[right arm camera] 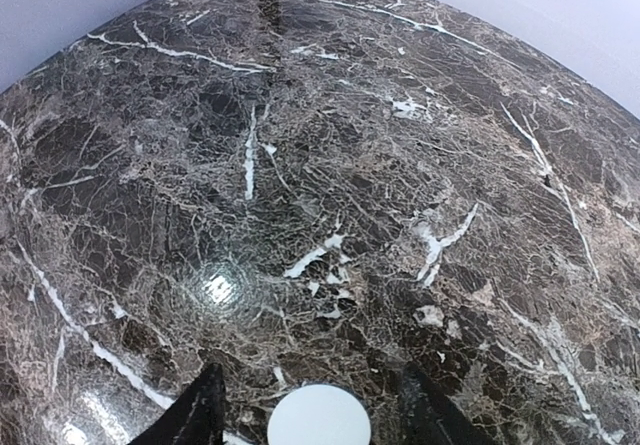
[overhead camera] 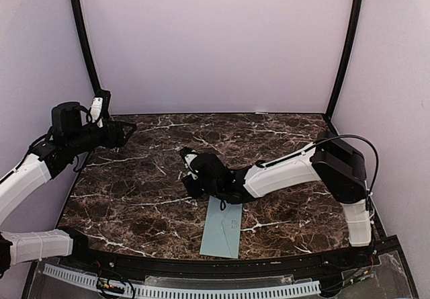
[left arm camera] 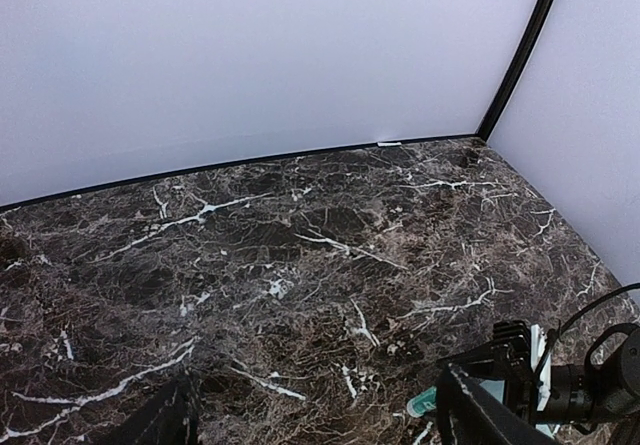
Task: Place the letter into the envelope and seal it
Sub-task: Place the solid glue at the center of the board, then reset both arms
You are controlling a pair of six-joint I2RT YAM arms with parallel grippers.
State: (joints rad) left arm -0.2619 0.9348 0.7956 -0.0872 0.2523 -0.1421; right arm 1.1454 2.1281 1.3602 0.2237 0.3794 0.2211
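The pale grey-teal envelope (overhead camera: 222, 230) lies flat near the table's front edge, just in front of the right arm. The letter is not in view. My right gripper (overhead camera: 189, 169) is low over the marble at the table's middle. In its wrist view the fingers (right arm camera: 196, 417) stand apart, with the round white end of a glue stick (right arm camera: 318, 418) between them and a gap on each side. The stick's green end (left arm camera: 422, 402) shows in the left wrist view. My left gripper (overhead camera: 127, 133) hovers open and empty at the far left.
Dark marble tabletop (overhead camera: 141, 191) with white veins, ringed by pale walls and two black corner posts (overhead camera: 86, 44). The right forearm (overhead camera: 282, 173) stretches from the right side across to the middle. A black rail runs along the front edge.
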